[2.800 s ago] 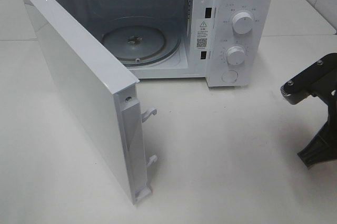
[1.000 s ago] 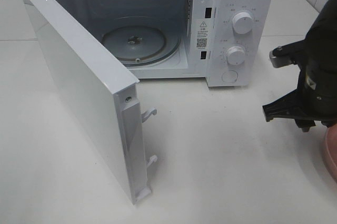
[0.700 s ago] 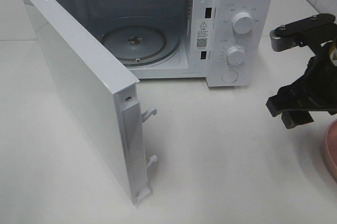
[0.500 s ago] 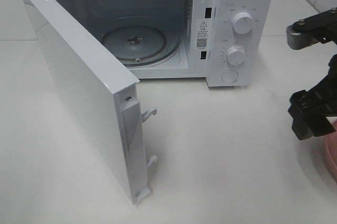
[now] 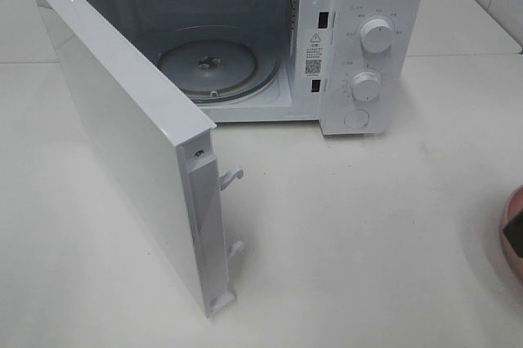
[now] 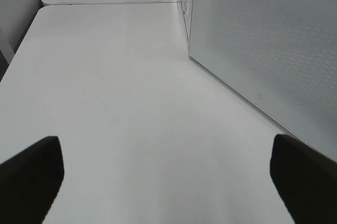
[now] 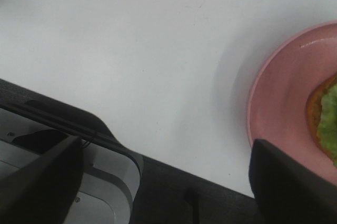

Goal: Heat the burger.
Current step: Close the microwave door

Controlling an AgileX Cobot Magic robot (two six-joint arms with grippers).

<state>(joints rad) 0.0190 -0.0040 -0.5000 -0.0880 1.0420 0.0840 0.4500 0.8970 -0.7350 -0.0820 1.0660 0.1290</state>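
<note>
The burger (image 7: pixel 325 121) shows only as a sliver of brown bun and green lettuce on a pink plate (image 7: pixel 279 103), in the right wrist view. My right gripper (image 7: pixel 166 150) hovers open over the white table beside the plate, one finger (image 7: pixel 295 182) near the plate's rim, nothing between the jaws. From the high camera only the plate's edge (image 5: pixel 511 266) and a dark bit of the right gripper (image 5: pixel 516 238) show at the far right. The left gripper (image 6: pixel 163 153) is open low over the table, left of the microwave door (image 6: pixel 263 40).
A white microwave (image 5: pixel 368 5) stands at the back with its door (image 5: pixel 122 144) swung wide toward the front left. Its glass turntable (image 5: pixel 216 66) is bare. Two knobs (image 5: pixel 376 35) sit on the right panel. White table (image 5: pixel 368 225) lies between microwave and plate.
The right arm has swung from beside the microwave's knobs down and to the right, almost out of the high view, and its jaws have widened. The left gripper has stayed still.
</note>
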